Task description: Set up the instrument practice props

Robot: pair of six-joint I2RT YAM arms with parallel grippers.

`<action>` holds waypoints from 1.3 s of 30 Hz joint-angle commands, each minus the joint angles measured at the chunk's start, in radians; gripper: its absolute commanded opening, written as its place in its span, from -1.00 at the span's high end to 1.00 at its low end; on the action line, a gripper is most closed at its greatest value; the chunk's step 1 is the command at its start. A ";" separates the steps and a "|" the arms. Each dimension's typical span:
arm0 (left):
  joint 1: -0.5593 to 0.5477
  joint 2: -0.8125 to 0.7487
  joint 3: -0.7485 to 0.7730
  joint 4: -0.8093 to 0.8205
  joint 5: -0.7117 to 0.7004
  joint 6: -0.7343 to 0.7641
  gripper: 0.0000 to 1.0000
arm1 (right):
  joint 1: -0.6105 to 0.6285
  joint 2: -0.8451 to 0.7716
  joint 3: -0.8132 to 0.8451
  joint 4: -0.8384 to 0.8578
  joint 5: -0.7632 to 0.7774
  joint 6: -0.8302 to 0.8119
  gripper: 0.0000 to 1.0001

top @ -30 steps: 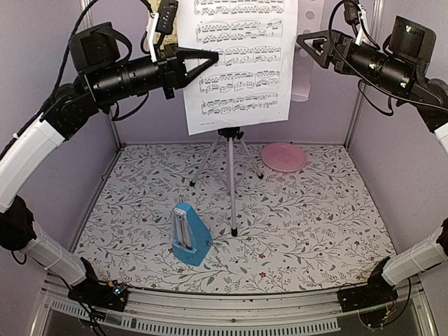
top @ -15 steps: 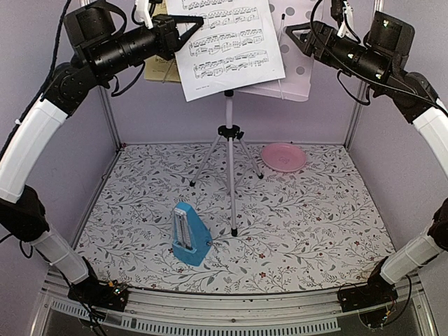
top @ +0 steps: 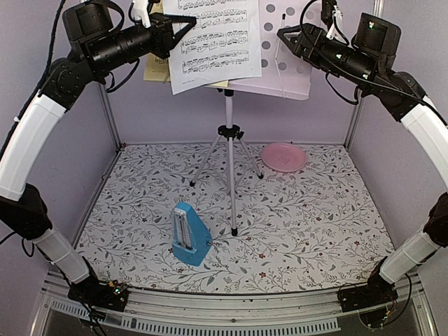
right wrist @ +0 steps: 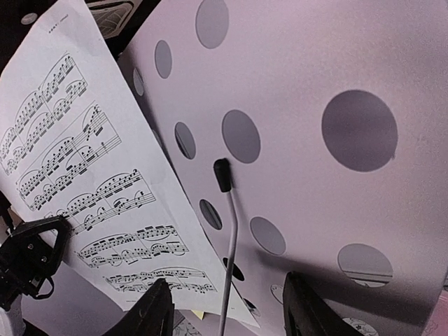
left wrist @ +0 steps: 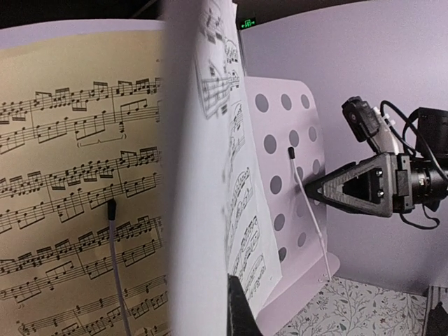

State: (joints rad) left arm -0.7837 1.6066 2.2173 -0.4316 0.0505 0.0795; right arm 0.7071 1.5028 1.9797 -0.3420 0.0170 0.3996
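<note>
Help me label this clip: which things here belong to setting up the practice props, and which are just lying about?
Belongs to the job: music stand, white sheet of music, yellow sheet of music, blue metronome.
Lying about: pink round plate.

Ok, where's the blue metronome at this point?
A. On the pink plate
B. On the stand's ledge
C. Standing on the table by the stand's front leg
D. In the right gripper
C: the metronome stands upright on the table, just left of the stand's front leg and apart from it, while the left gripper holds the white sheet up high.
</note>
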 commanded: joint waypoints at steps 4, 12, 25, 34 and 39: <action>0.013 -0.028 -0.038 0.063 0.079 0.063 1.00 | 0.002 0.024 0.025 0.010 0.057 0.041 -0.03; 0.014 -0.018 -0.052 0.123 0.124 0.113 1.00 | 0.002 0.037 0.011 0.011 0.061 0.106 0.17; 0.012 0.005 -0.033 0.133 0.124 0.157 1.00 | 0.003 0.037 -0.062 0.053 0.025 0.158 0.24; 0.014 0.030 0.001 0.131 0.134 0.157 1.00 | 0.004 0.042 -0.065 0.079 0.020 0.160 0.56; 0.014 0.044 0.017 0.126 0.123 0.159 1.00 | 0.003 0.035 -0.077 0.082 0.022 0.149 0.89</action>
State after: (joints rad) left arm -0.7822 1.6363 2.2051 -0.3248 0.1738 0.2317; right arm 0.7124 1.5276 1.9224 -0.2764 0.0242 0.5583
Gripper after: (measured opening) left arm 0.009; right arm 0.093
